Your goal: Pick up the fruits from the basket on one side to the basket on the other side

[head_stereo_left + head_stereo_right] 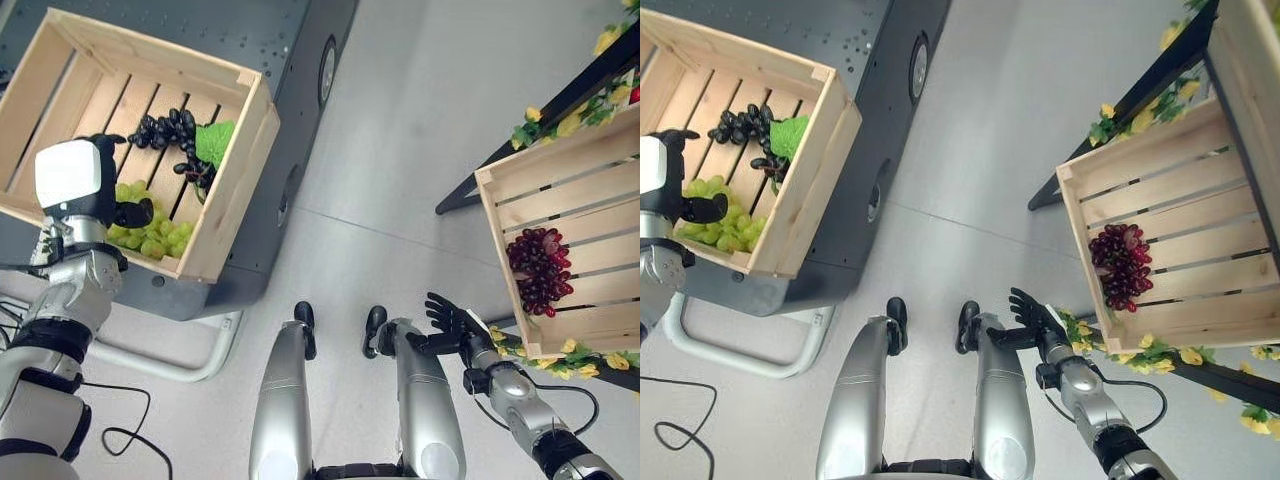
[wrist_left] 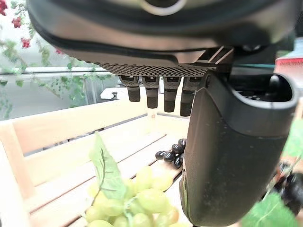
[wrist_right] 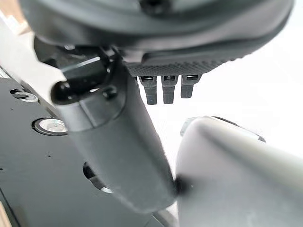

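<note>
A wooden crate at the left holds a bunch of black grapes with a green leaf and a bunch of green grapes. My left hand hovers open just over the green grapes, its fingers straight and holding nothing. A second wooden crate at the right holds a bunch of red grapes. Low beside that crate's near corner, my right hand is open with spread fingers and is empty.
The left crate rests tilted on a dark grey cabinet with a white tube frame at its foot. The right crate sits on a black stand trimmed with yellow artificial flowers. Grey floor lies between.
</note>
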Available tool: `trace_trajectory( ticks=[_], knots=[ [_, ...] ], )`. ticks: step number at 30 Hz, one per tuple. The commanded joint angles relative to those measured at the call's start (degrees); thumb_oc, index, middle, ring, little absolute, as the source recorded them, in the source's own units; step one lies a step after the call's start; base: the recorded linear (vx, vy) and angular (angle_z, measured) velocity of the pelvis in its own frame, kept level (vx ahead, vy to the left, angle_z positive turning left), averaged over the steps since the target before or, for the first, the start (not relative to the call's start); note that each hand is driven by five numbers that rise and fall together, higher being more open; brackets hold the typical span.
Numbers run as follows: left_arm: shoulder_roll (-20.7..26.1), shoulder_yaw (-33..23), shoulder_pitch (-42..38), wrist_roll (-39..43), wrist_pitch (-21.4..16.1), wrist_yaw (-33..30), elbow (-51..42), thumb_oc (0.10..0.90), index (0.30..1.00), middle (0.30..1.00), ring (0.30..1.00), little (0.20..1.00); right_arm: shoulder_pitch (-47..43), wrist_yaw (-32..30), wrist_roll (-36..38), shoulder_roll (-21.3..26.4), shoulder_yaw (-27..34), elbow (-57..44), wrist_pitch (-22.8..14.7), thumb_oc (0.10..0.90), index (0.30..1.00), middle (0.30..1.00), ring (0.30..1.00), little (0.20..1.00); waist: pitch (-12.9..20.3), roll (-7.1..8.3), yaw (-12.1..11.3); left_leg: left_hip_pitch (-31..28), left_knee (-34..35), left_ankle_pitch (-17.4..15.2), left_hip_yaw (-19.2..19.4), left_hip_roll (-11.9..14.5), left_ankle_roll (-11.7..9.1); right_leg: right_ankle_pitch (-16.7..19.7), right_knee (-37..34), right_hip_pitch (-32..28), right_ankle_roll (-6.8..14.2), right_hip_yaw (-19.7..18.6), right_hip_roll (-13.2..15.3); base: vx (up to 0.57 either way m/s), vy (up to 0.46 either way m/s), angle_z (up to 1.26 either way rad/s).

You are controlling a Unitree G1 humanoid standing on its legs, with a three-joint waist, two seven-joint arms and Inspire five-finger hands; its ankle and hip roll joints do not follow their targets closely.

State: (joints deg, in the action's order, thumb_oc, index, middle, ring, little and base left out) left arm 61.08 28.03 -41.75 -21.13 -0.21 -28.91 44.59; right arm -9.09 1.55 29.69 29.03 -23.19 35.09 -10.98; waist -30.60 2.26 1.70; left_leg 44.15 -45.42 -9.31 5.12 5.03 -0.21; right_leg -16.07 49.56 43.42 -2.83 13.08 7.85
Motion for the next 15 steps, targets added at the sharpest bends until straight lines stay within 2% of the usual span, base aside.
trace_trajectory(
  ticks=[1, 2, 5, 8, 12, 15],
  knots=[
    [9.61, 0.24, -6.43, -7.62, 0.13, 3.41, -3.94, 0.8, 0.9, 0.9, 0.9, 0.9, 1.68, 2.83, 0.07, 2.58, 0.75, -5.27, -4.84, 0.8, 0.9, 0.9, 0.9, 0.9, 0.8, 0.16, 0.27, -3.34, -1.56, -3.74, 5.31, -1.17, 4.37, 3.26, -4.0, -5.15, 0.43, -0.61, -0.87, 0.02, 0.013, 0.07],
    [11.1, 2.81, -7.18, -9.65, 1.06, 7.37, -4.84, 0.8, 0.9, 0.9, 0.9, 0.9, 1.43, 2.96, 0.27, 3.06, 0.9, -4.68, -5.02, 0.8, 0.9, 0.9, 0.9, 0.9, 0.8, 0.0, 0.16, -3.25, -1.2, -3.71, 5.29, -1.25, 4.36, 3.37, -4.22, -4.96, 0.63, -0.52, -0.77, 0.0, 0.0, 0.0],
    [13.02, 3.98, -6.58, -10.38, 2.55, 10.53, -7.03, 0.8, 0.9, 0.9, 0.9, 0.9, 1.44, 3.01, 0.66, 3.81, 1.27, -4.61, -4.81, 0.8, 0.9, 0.9, 0.9, 0.9, 0.8, -0.21, -0.06, -3.0, -1.16, -3.71, 5.25, -1.33, 4.35, 3.5, -4.36, -4.71, 0.81, -0.51, -0.64, 0.0, 0.0, 0.0],
    [15.83, 5.92, -6.79, -11.91, 3.02, 17.44, -8.57, 0.8, 0.9, 0.9, 0.9, 0.9, 1.47, 3.2, 0.8, 4.65, 1.69, -3.66, -4.56, 0.8, 0.9, 0.9, 0.9, 0.9, 0.8, -0.67, -0.35, -3.26, -0.76, -3.63, 5.24, -1.49, 4.52, 3.82, -4.79, -4.89, 1.06, -0.19, -0.26, 0.0, 0.0, 0.0],
    [17.75, 6.76, -7.05, -10.4, 3.64, 22.73, -10.53, 0.8, 0.9, 0.9, 0.9, 0.9, 1.46, 3.56, 0.95, 4.92, 1.99, -3.13, -4.31, 0.8, 0.9, 0.9, 0.9, 0.9, 0.8, -1.14, -0.74, -3.93, -0.18, -3.47, 5.17, -1.73, 4.42, 3.91, -5.39, -5.73, 1.21, 0.08, -0.06, 0.0, 0.0, 0.0],
    [18.87, 7.64, -8.07, -12.03, 0.9, 26.8, -10.94, 0.8, 0.9, 0.9, 0.9, 0.9, 1.61, 3.91, 0.62, 4.7, 2.24, -2.74, -3.97, 0.8, 0.9, 0.9, 0.9, 0.9, 0.8, -1.39, -0.97, -4.72, 0.44, -3.36, 5.0, -1.86, 4.43, 3.98, -6.01, -6.73, 1.33, 0.47, 0.27, -0.01, -0.034, 0.02]
  ],
)
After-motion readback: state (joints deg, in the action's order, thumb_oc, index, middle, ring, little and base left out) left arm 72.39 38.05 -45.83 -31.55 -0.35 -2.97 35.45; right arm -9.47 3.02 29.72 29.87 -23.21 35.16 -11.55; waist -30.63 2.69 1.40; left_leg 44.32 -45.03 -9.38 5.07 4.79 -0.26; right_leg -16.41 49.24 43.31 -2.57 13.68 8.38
